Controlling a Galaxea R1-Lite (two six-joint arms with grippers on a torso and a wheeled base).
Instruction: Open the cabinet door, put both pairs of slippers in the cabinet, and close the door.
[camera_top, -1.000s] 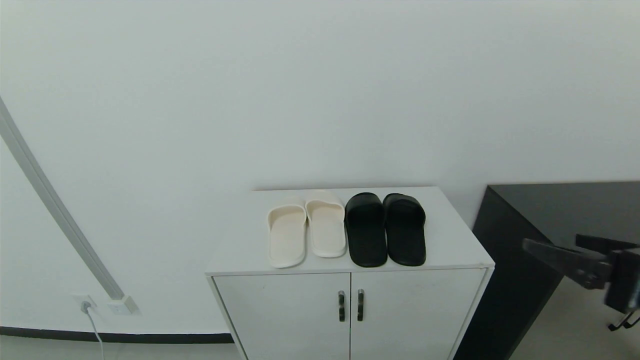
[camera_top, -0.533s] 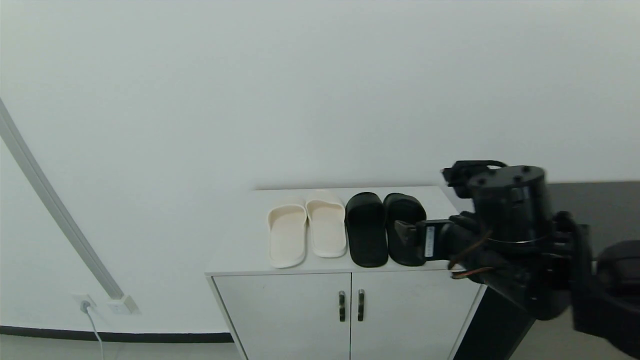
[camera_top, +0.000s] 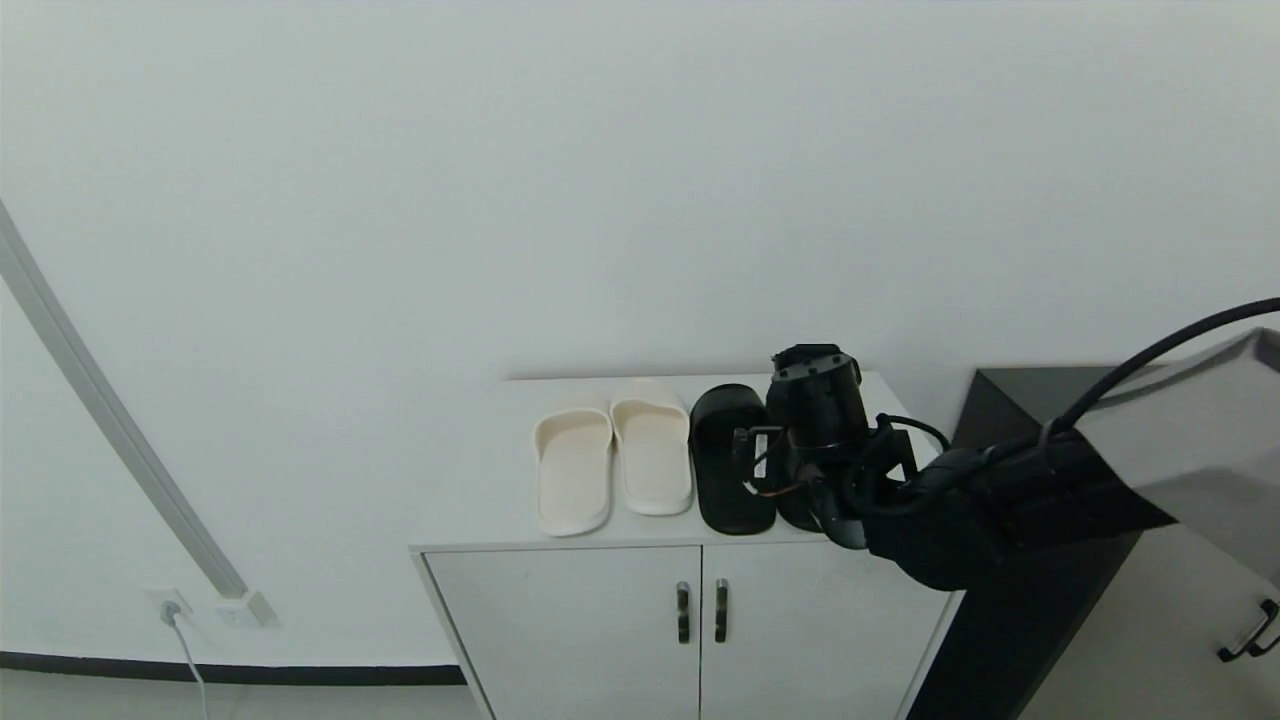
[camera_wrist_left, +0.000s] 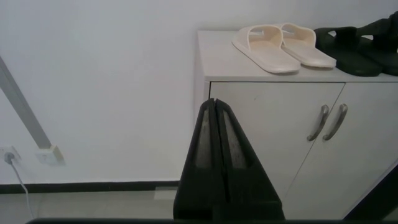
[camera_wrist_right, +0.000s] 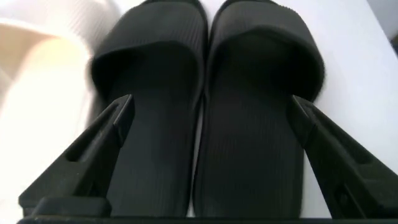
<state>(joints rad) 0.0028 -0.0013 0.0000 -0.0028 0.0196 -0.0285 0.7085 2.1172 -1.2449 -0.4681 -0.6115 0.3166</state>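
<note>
The left gripper, fingers pressed together, is held low, near the white two-door cabinet. Its doors are shut and its dark metal handles untouched. On top, the cream rubber slippers lie just left of the black rubber slippers. Within a second the right gripper has been swung in from the far right. Its wide spread astride the black pair is revealed by the right wrist view, where the head view is blocked by the wrist. The door step looks skipped.

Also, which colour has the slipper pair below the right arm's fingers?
Black; the pair shows best in the right wrist view.
</note>
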